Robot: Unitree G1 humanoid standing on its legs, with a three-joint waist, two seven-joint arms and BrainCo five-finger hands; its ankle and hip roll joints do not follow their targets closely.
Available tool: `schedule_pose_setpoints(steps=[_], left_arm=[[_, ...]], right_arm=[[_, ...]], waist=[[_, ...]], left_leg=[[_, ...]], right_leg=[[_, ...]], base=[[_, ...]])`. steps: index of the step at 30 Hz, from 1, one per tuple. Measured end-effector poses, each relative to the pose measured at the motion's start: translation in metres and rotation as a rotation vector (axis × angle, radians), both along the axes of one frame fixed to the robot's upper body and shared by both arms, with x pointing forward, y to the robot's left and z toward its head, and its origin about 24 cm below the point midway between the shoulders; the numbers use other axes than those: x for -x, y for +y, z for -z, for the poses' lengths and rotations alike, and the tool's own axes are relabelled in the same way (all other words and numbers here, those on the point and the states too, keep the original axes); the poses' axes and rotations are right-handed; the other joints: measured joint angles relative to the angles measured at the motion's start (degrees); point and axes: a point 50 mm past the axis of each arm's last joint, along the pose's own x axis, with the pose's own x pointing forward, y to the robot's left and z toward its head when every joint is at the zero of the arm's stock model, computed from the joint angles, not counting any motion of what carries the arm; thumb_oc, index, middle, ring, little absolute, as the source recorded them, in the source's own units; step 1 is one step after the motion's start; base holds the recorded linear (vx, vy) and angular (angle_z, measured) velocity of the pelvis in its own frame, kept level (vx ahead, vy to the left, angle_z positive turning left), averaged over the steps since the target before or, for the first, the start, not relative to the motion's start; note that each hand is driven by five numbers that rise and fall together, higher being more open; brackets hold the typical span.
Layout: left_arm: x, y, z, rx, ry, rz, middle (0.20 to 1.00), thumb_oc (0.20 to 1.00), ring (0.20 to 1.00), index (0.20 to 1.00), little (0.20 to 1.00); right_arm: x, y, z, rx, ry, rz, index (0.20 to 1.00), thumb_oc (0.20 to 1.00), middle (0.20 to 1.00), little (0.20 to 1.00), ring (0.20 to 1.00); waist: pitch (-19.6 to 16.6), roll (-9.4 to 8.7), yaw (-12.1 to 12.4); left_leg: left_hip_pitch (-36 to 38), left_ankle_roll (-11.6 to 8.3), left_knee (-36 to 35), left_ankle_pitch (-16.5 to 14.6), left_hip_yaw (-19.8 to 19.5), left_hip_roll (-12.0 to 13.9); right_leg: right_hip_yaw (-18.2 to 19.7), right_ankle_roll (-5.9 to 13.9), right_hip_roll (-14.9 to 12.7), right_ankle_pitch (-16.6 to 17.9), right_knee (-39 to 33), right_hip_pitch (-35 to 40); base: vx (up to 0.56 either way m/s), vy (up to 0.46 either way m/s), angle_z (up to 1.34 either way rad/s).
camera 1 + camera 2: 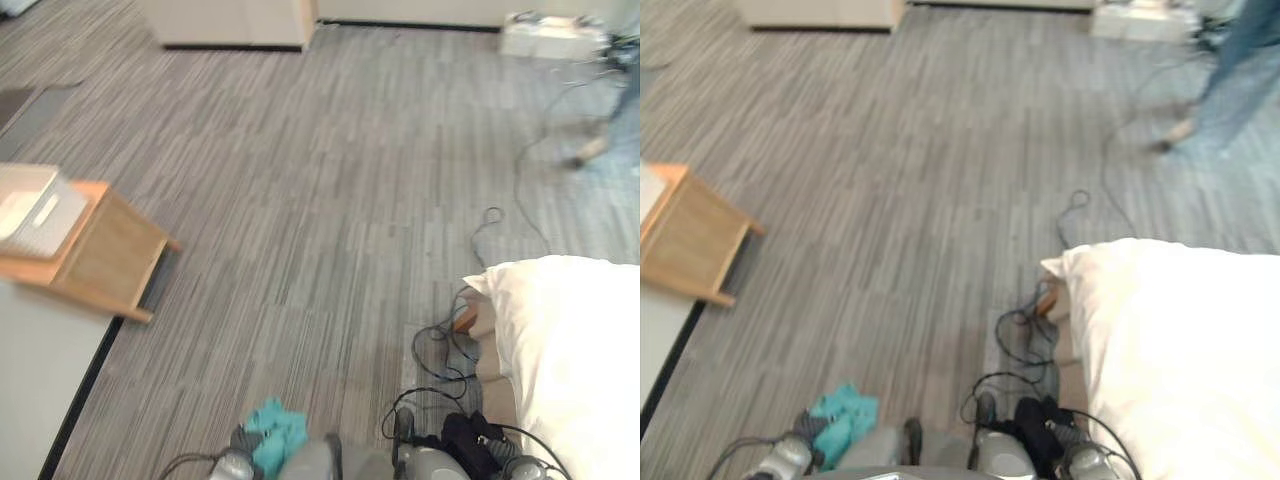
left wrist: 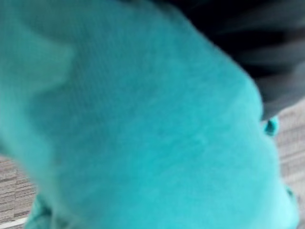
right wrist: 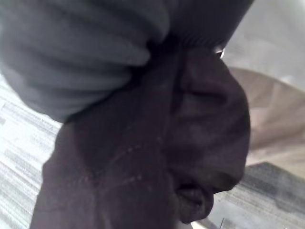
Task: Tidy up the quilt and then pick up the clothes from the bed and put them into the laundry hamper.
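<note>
Left hand: my left hand [image 1: 238,462] sits low against my body with a teal garment [image 1: 276,434] bunched over it. In the left wrist view the teal cloth [image 2: 143,129] covers the fingers, so I cannot tell how they are set, though the cloth hangs from the hand.

Right hand: my right hand [image 1: 505,465] is low on my right, with a black garment [image 1: 470,440] draped over it. The right wrist view shows black cloth [image 3: 143,157] under the ribbed cover; the fingers are hidden, so I cannot tell their state.

Quilt: the white quilt [image 1: 1180,340] lies on the bed at my right, its corner overhanging the grey floor [image 1: 320,180].

Step in hand, my reading: both garments are off the bed and being carried; the hamper comes next.

Hamper: the white basket stands on a wooden side table [image 1: 105,255] to my left, and a person [image 1: 1230,70] is at the far right.

Doing it well: keep both arms tucked so the loose cloth stays off the floor; face the hamper before committing to a path; give the table corner and the person room; release one garment at a time, above the opening.

Risk: a trailing end could catch or drop.
</note>
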Motion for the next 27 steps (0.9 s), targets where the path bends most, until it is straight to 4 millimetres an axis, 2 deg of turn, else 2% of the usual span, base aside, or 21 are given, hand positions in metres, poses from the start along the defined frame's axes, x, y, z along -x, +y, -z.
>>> schedule_pose_setpoints(steps=[1, 2, 3, 4, 6, 7, 9, 10, 12, 13, 14, 15, 16, 17, 19, 20, 23, 24, 25, 26, 27], left_arm=[[0.015, 0.003, 0.004, -0.007, 0.044, -0.021, 0.200, 0.200, 0.200, 0.200, 0.200], [0.019, 0.003, 0.006, -0.005, 0.058, -0.022, 0.200, 0.200, 0.200, 0.200, 0.200], [0.024, 0.001, 0.007, 0.000, 0.066, -0.026, 0.200, 0.200, 0.200, 0.200, 0.200], [0.024, 0.000, 0.008, 0.004, 0.068, -0.026, 0.200, 0.200, 0.200, 0.200, 0.200], [0.027, -0.002, 0.009, 0.007, 0.081, -0.015, 0.200, 0.200, 0.200, 0.200, 0.200], [0.026, -0.001, 0.009, 0.005, 0.083, -0.016, 0.200, 0.200, 0.200, 0.200, 0.200], [0.019, 0.000, 0.007, 0.008, 0.070, -0.025, 0.200, 0.200, 0.200, 0.200, 0.200], [0.018, 0.000, 0.007, 0.010, 0.067, -0.027, 0.200, 0.200, 0.200, 0.200, 0.200], [0.037, 0.010, 0.010, 0.005, 0.111, -0.097, 0.200, 0.200, 0.200, 0.200, 0.200], [0.047, 0.013, 0.011, -0.001, 0.132, -0.109, 0.200, 0.200, 0.200, 0.200, 0.200], [0.043, 0.009, 0.012, 0.005, 0.128, -0.098, 0.200, 0.200, 0.200, 0.200, 0.200], [0.040, 0.005, 0.012, 0.009, 0.123, -0.077, 0.200, 0.200, 0.200, 0.200, 0.200], [0.043, 0.007, 0.012, -0.002, 0.132, -0.056, 0.200, 0.200, 0.200, 0.200, 0.200], [0.033, 0.011, 0.008, -0.025, 0.107, -0.026, 0.200, 0.200, 0.200, 0.200, 0.200], [0.020, 0.013, 0.003, -0.036, 0.077, -0.005, 0.200, 0.200, 0.200, 0.200, 0.200], [0.003, 0.013, -0.002, -0.058, 0.028, 0.035, 0.200, 0.200, 0.200, 0.200, 0.200], [-0.016, 0.009, -0.009, -0.062, -0.036, 0.059, 0.200, 0.200, 0.200, 0.200, 0.200], [-0.022, 0.006, -0.011, -0.058, -0.053, 0.066, 0.200, 0.200, 0.200, 0.200, 0.200], [-0.024, 0.005, -0.011, -0.057, -0.049, 0.063, 0.200, 0.200, 0.200, 0.200, 0.200], [-0.026, 0.005, -0.011, -0.056, -0.052, 0.060, 0.200, 0.200, 0.200, 0.200, 0.200], [-0.019, 0.007, -0.009, -0.059, -0.036, 0.059, 0.200, 0.200, 0.200, 0.200, 0.200]], right_arm=[[-0.009, 0.000, -0.003, 0.002, -0.031, -0.014, 0.200, 0.200, 0.200, 0.200, 0.200], [-0.016, 0.002, -0.006, 0.002, -0.052, -0.031, 0.200, 0.200, 0.200, 0.200, 0.200], [-0.020, 0.002, -0.007, 0.003, -0.063, -0.041, 0.200, 0.200, 0.200, 0.200, 0.200], [-0.020, 0.002, -0.008, 0.003, -0.067, -0.042, 0.200, 0.200, 0.200, 0.200, 0.200], [-0.015, 0.002, -0.006, 0.003, -0.054, -0.053, 0.200, 0.200, 0.200, 0.200, 0.200], [-0.009, 0.001, -0.004, 0.004, -0.033, -0.044, 0.200, 0.200, 0.200, 0.200, 0.200], [-0.005, 0.001, -0.002, 0.009, -0.012, -0.045, 0.200, 0.200, 0.200, 0.200, 0.200], [-0.003, 0.001, -0.001, 0.010, -0.004, -0.044, 0.200, 0.200, 0.200, 0.200, 0.200], [0.019, 0.008, 0.009, 0.004, 0.085, -0.059, 0.200, 0.200, 0.200, 0.200, 0.200], [0.028, 0.010, 0.012, 0.005, 0.114, -0.071, 0.200, 0.200, 0.200, 0.200, 0.200], [0.027, 0.008, 0.011, 0.016, 0.111, -0.104, 0.200, 0.200, 0.200, 0.200, 0.200], [0.025, 0.008, 0.010, 0.018, 0.106, -0.103, 0.200, 0.200, 0.200, 0.200, 0.200], [0.027, 0.010, 0.011, 0.010, 0.109, -0.100, 0.200, 0.200, 0.200, 0.200, 0.200], [0.027, 0.013, 0.012, -0.002, 0.109, -0.099, 0.200, 0.200, 0.200, 0.200, 0.200], [0.017, 0.014, 0.009, -0.003, 0.080, -0.101, 0.200, 0.200, 0.200, 0.200, 0.200], [0.012, 0.013, 0.006, -0.007, 0.049, -0.087, 0.200, 0.200, 0.200, 0.200, 0.200], [0.001, 0.011, 0.002, 0.003, 0.004, -0.109, 0.200, 0.200, 0.200, 0.200, 0.200], [-0.005, 0.008, -0.001, 0.000, -0.026, -0.092, 0.200, 0.200, 0.200, 0.200, 0.200], [-0.006, 0.006, -0.002, 0.006, -0.025, -0.086, 0.200, 0.200, 0.200, 0.200, 0.200], [-0.007, 0.006, -0.002, 0.009, -0.024, -0.085, 0.200, 0.200, 0.200, 0.200, 0.200], [-0.007, 0.007, -0.002, 0.001, -0.028, -0.080, 0.200, 0.200, 0.200, 0.200, 0.200]], waist=[[0.3, -0.40, 1.3], [0.3, -0.13, 1.5], [0.0, -0.18, 2.2], [0.1, 0.15, 2.4], [-1.4, 2.15, 1.3], [-1.7, 3.03, 1.3], [-2.2, 3.15, 2.2], [-2.1, 2.38, 2.5], [-4.5, -1.94, 4.9], [-6.2, -3.09, 5.4], [-6.2, -2.54, 5.0], [-5.6, -1.64, 4.9], [-6.3, -1.69, 4.1], [-6.3, -2.55, 3.4], [-5.8, -1.33, 0.6], [-5.3, -0.33, 0.1], [-4.2, 1.36, -2.3], [-4.0, 2.01, -2.4], [-4.0, 1.93, -2.9], [-3.2, 2.13, -3.5], [-2.9, 2.28, -4.5]], left_leg=[[-3.3, 1.36, -2.9, -1.4, 0.7, 0.7], [-3.9, 1.24, -6.4, -1.4, 1.8, 0.8], [-1.5, 3.23, -20.6, -0.3, 6.3, 0.6], [-1.5, 3.87, -23.0, 2.2, 7.1, 0.2], [-0.9, 3.50, -33.3, 5.4, 14.4, 2.1], [-1.0, 3.21, -38.6, 7.6, 16.0, 3.1], [-1.1, 4.29, -41.5, 8.9, 17.5, 3.5], [-0.9, 4.53, -41.7, 9.9, 17.3, 3.6], [4.1, 8.07, -37.8, 7.1, 17.6, 2.2], [5.8, 9.80, -38.8, 7.8, 17.5, 0.7], [8.2, 10.84, -38.0, 7.1, 16.4, 1.0], [9.9, 11.30, -37.8, 7.1, 15.2, 2.3], [10.8, 12.60, -37.8, 8.2, 15.0, 2.2], [14.1, 13.55, -38.5, 5.6, 11.4, 0.1], [17.1, 13.67, -40.2, 5.6, 7.4, -0.5], [18.4, 13.44, -39.9, 3.8, 3.5, -0.7], [21.0, 12.43, -39.7, 1.0, -2.9, -1.2], [23.7, 11.29, -40.8, -2.3, -6.4, -1.2], [24.7, 11.18, -40.7, -3.2, -8.6, -1.2], [26.1, 11.14, -40.5, -2.8, -9.5, -0.8], [29.3, 10.26, -41.0, -4.7, -11.6, -0.2]], right_leg=[[1.0, -0.40, 1.2, -0.6, -1.5, 1.6], [1.7, -0.46, 1.8, -1.5, -1.5, 2.4], [2.1, -0.61, 1.7, -1.9, -1.5, 2.5], [1.4, -0.60, 1.8, -0.6, -1.5, 2.8], [-0.9, -0.05, 3.8, -2.8, -1.6, 4.1], [-1.4, -0.26, 5.0, -4.2, -1.6, 4.9], [-0.9, -0.11, 5.3, -5.2, -1.6, 6.3], [-0.5, 0.57, 5.2, -6.8, -1.6, 7.3], [2.0, 3.10, 2.9, -10.0, -0.9, 11.9], [1.7, 5.38, 2.2, -9.6, 2.5, 11.6], [1.5, 7.34, 1.5, -12.0, 23.2, 4.7], [2.2, 12.56, 1.0, -7.4, 40.7, -1.6], [2.9, 13.66, -0.2, -5.2, 51.0, -6.1], [4.6, 13.02, -1.6, -5.7, 58.6, -11.5], [2.8, 9.80, -1.7, -7.7, 53.8, -13.8], [2.7, 7.13, -0.9, -9.3, 45.9, -16.0], [3.2, 6.35, 1.3, -9.9, 25.4, -16.3], [6.0, 6.82, 1.8, -6.1, 7.2, -15.6], [8.9, 7.49, 2.0, -4.1, -1.3, -14.9], [10.3, 7.69, 1.9, -2.0, -1.9, -15.8], [13.3, 7.53, 1.1, 0.9, -1.4, -16.8]], base=[[0.52, 0.039, -0.37], [0.89, 0.131, -0.70], [0.39, 0.097, -0.55], [0.57, 0.145, -0.40], [0.52, 0.112, 0.05], [0.64, 0.111, 0.02], [0.62, 0.093, -0.10], [0.63, 0.117, -0.24], [0.60, 0.183, -0.50], [0.55, 0.157, -0.18], [0.60, 0.173, 0.18], [0.61, 0.171, 0.52], [0.62, 0.174, 0.63], [0.64, 0.085, 1.01], [0.75, -0.046, 1.36], [0.61, -0.122, 1.52], [0.67, -0.184, 1.32], [0.85, -0.241, 1.29], [0.56, -0.148, 1.28], [0.78, -0.196, 1.22], [0.70, -0.202, 1.16]])
